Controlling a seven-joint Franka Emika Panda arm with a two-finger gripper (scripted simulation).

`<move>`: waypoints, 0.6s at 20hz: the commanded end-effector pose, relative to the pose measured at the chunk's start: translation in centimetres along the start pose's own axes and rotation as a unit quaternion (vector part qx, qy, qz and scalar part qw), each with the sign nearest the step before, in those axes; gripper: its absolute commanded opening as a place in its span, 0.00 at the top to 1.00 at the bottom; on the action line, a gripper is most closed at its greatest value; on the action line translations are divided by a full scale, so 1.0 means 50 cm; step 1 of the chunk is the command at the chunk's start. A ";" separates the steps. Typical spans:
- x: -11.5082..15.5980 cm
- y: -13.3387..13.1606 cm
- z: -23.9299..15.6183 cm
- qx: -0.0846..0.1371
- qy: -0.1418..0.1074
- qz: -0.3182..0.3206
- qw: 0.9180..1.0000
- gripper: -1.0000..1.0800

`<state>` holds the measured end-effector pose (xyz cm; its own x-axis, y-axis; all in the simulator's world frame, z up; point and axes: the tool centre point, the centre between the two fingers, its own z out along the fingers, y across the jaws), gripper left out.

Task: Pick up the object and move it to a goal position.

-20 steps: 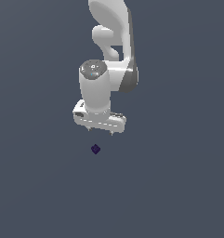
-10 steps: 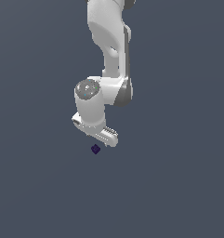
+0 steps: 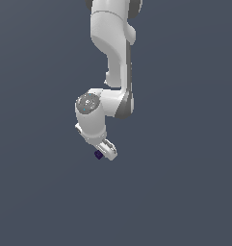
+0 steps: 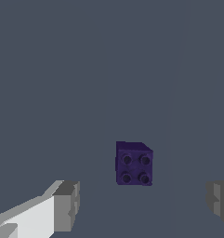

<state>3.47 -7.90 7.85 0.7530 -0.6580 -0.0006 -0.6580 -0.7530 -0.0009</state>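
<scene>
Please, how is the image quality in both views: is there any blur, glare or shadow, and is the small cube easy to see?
Exterior view: flat, even light, no glare; the dark cube is tiny and partly hidden by the gripper. Wrist view: sharp and undistorted; the cube shows four studs clearly, with only a faint vertical shade band on the ground.

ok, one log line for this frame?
phase: approach | gripper: open, above cube | cube: on floor, not yet between fingers, not grasped

Cube: matte dark purple, plastic-looking, four round studs on the upper face. Arm above it: smooth white shell, slight sheen. Gripper fingertips: flat matte grey pads. Ground under the cube: uniform matte slate, untextured.
</scene>
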 end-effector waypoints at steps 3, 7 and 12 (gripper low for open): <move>0.005 0.002 0.012 0.000 0.000 0.018 1.000 0.04; 0.005 0.002 0.013 -0.001 0.000 0.017 1.000 0.04; 0.004 0.003 0.040 -0.001 0.000 0.018 1.000 0.04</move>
<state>3.59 -8.14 6.43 0.7293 -0.6842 0.0006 -0.6842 -0.7293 -0.0007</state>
